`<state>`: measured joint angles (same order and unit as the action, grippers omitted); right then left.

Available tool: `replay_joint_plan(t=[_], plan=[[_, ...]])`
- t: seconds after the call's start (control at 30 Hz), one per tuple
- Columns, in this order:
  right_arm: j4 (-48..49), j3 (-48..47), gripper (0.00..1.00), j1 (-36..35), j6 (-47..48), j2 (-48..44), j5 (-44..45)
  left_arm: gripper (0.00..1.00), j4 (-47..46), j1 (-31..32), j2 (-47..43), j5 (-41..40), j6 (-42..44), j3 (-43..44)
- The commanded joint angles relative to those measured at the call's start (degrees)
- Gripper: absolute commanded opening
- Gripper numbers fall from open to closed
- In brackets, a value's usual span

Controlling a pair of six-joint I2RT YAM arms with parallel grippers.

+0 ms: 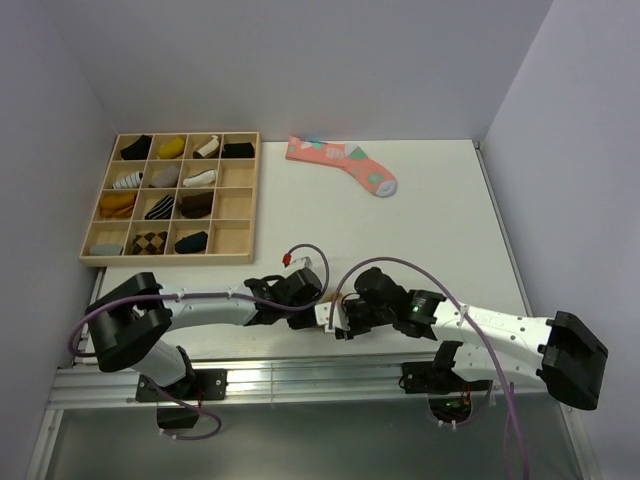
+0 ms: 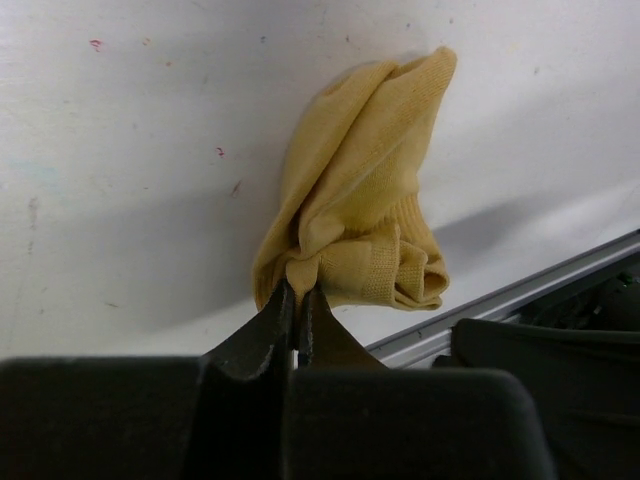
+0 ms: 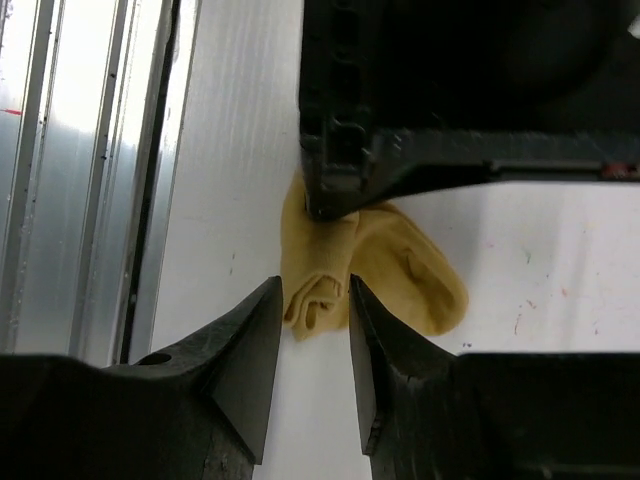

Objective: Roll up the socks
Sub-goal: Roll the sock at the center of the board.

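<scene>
Left claw [image 2: 295, 300] is pinching the bunched end of the mustard sock [image 2: 360, 200], jaws pressed together on the fabric. Right claw [image 3: 313, 290] is standing spread around the sock's rolled end, seemingly not quite gripping it. Sock is lying at the desk's [image 1: 400, 230] near edge, beside the metal rail [image 3: 90, 150].

The mustard sock [image 2: 350, 200] is showing as soft matt knit cloth, ribbed at the cuff. The counter [image 2: 130, 180] is looking smooth, matt white, lightly scuffed. The rail [image 3: 90, 150] is gleaming as brushed metal. The black fingers [image 3: 245, 370] are looking like matt plastic, and the tray [image 1: 228, 238] like pale wood
</scene>
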<state>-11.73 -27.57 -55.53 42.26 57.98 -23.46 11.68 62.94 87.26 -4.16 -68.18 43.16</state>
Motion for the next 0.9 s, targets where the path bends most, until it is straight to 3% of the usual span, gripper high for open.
replay_joint_plan(t=[0.0, 0.2, 0.57, 0.87], plan=[[4.1, 1.5, 0.40, -3.7, 2.0, 1.0, 5.3, 0.00, -2.8, -0.5, 0.5, 2.7, 0.3, 0.4], [6.5, 2.8, 0.39, -11.7, 3.4, 3.9, 13.6, 0.00, -3.4, -1.5, 0.7, 3.6, 0.6, 0.1], [13.3, 3.8, 0.36, -15.7, 5.2, 10.2, 26.6, 0.00, -4.0, -2.5, 0.5, 5.3, 1.6, -0.4], [13.1, 4.2, 0.41, -17.2, 5.4, 7.1, 28.1, 0.00, -5.2, -2.8, 1.0, 6.4, 1.8, -1.0]])
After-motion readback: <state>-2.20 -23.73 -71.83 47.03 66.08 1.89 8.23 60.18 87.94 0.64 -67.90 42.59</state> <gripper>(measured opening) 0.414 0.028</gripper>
